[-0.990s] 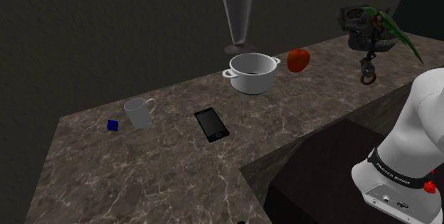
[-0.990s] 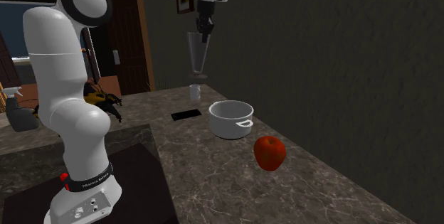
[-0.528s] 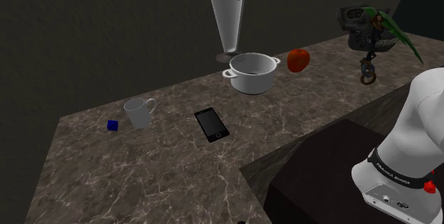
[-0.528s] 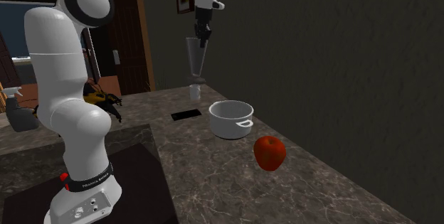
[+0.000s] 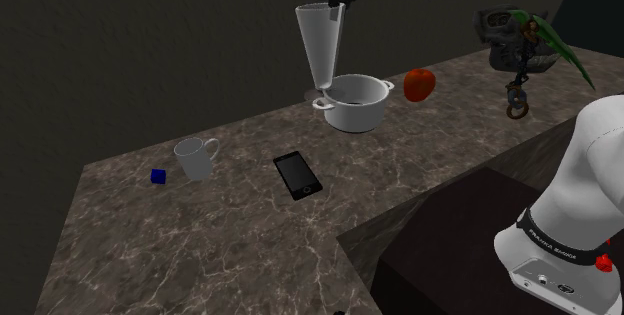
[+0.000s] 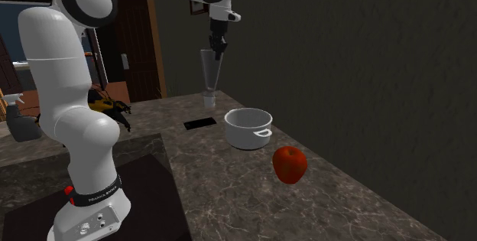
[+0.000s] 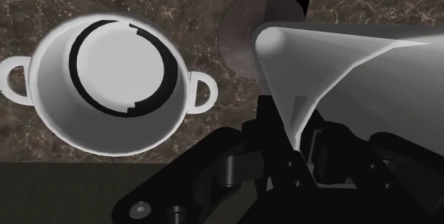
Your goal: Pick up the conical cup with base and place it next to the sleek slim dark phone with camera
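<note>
A tall clear conical cup (image 5: 322, 43) with a round base hangs upright from my gripper (image 5: 339, 3), which is shut on its rim. Its base is low over the counter, just behind the white pot (image 5: 355, 102). In the second exterior view the gripper (image 6: 219, 48) holds the cup (image 6: 210, 75) above the far end of the counter. From the wrist, the black fingers (image 7: 274, 126) clasp the cup's wall (image 7: 341, 66), with the pot (image 7: 107, 80) beside it. The slim dark phone (image 5: 298, 175) lies flat on the counter, nearer the stand than the cup.
A white mug (image 5: 196, 158) and a small blue cube (image 5: 158, 176) sit toward the shoulder view's left. A red apple (image 5: 419, 84) lies beside the pot and a dark figurine (image 5: 515, 48) stands at the right. The marble counter (image 5: 240, 233) has bare room around the phone.
The gripper has carried the cup down and toward the shoulder view's left. Its base has dropped from above the pot to just behind the pot's handle.
</note>
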